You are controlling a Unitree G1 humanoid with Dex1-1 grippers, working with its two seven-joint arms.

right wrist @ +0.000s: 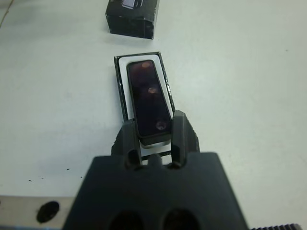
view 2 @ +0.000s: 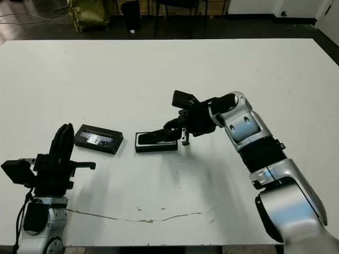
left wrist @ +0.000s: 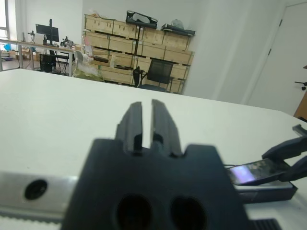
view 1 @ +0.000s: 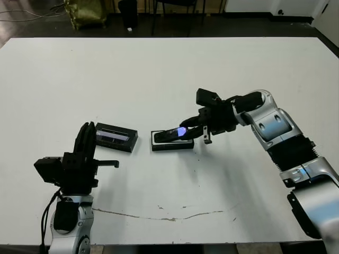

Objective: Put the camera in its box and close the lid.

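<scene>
The black bar-shaped camera (right wrist: 147,102) with a glossy dark front that reflects bluish light hangs tilted just over the white-lined box (view 1: 172,144) near the table's middle. My right gripper (right wrist: 153,136) is shut on the camera's near end, one finger on each long side. The far end dips toward the box lining (right wrist: 122,91). The black lid (view 1: 115,137) with its glossy strip lies flat on the table left of the box. My left gripper (left wrist: 143,120) points forward, about level, near the table's front left, fingers close together with nothing between them, well short of the lid.
A thin dark crack or scratch (view 1: 169,217) runs across the table near its front edge. Beyond the far edge, chairs and a yellowish bag (view 1: 85,13) stand on a dark floor. Stacked crates (left wrist: 139,48) line the room's wall.
</scene>
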